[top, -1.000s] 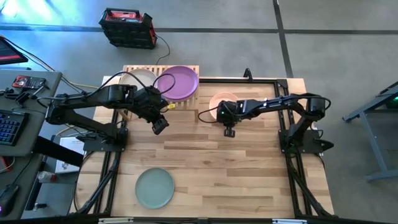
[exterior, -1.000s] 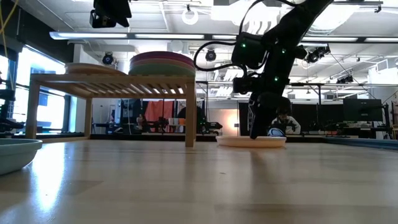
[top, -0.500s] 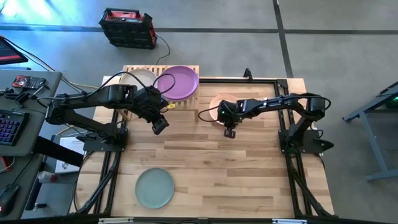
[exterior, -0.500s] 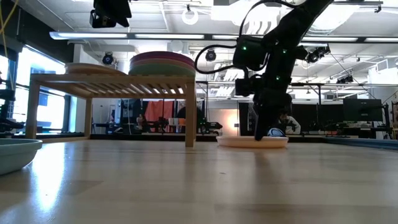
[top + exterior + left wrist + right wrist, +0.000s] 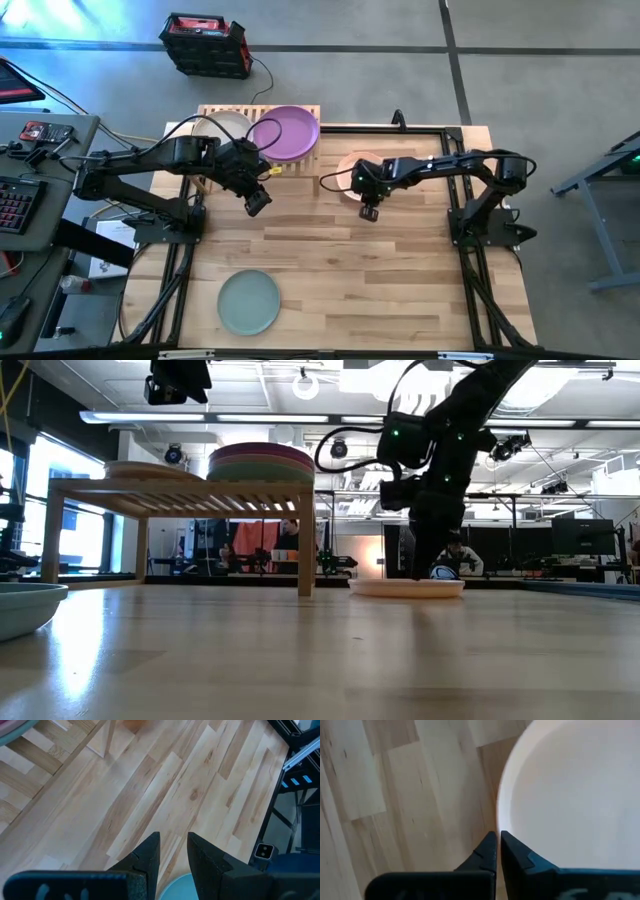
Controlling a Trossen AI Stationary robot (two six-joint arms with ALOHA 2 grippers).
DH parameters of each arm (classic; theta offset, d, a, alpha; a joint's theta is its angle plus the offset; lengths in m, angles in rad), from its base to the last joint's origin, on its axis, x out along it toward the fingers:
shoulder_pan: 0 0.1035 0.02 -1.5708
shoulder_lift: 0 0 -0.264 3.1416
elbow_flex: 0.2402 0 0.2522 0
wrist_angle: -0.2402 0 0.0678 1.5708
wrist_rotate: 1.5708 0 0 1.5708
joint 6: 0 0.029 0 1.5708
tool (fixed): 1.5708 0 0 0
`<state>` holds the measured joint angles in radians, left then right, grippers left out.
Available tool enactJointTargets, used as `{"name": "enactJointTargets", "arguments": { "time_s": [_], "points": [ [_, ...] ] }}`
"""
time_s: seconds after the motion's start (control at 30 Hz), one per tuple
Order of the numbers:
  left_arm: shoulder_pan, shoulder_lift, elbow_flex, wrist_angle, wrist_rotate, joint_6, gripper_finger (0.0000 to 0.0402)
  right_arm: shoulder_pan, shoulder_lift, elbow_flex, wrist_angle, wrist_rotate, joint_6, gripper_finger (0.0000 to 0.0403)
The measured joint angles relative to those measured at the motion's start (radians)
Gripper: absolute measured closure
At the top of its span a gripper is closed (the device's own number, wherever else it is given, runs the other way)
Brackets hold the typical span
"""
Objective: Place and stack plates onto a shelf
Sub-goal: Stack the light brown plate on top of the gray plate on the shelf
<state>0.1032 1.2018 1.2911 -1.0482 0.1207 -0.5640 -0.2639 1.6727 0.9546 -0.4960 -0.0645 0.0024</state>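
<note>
Table: butcher-block wooden tabletop (image 5: 340,260), carrying the rack, 2 loose plates and both arms.
Shelf: low light-wood slatted rack (image 5: 215,112) at the table's far edge, toward the far-left corner.
Plates on shelf: a stack topped by a round purple plate (image 5: 287,131) on the rack's right half; a round beige plate (image 5: 222,127) on its left half.
Green plate: round sage-green plate (image 5: 249,302) near the table's near edge, left of centre.
Peach plate: round peach plate (image 5: 352,163) flat on the table, just right of the rack.
Right gripper (image 5: 369,212): fingers pressed together, holding nothing, tips at the peach plate's near rim.
Left gripper (image 5: 257,203): fingers slightly parted, empty, above bare table in front of the rack.
</note>
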Motion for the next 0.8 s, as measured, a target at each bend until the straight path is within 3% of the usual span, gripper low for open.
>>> {"name": "enactJointTargets", "arguments": {
  "time_s": [0.33,0.6,0.8],
  "points": [
    [0.0,0.0,0.0,0.0,0.0,0.0,0.0316,0.001,0.0,0.021,0.028,-0.007,0.066,0.0402],
    [0.0,0.009,0.0,0.0,0.0,-0.001,0.0316,-0.001,0.0,0.114,-0.015,-0.051,0.069,0.04],
    [0.0,0.018,-0.001,0.0,0.0,-0.007,0.0316,-0.004,0.0,0.198,-0.088,-0.057,0.066,0.0345]
  ]
}}
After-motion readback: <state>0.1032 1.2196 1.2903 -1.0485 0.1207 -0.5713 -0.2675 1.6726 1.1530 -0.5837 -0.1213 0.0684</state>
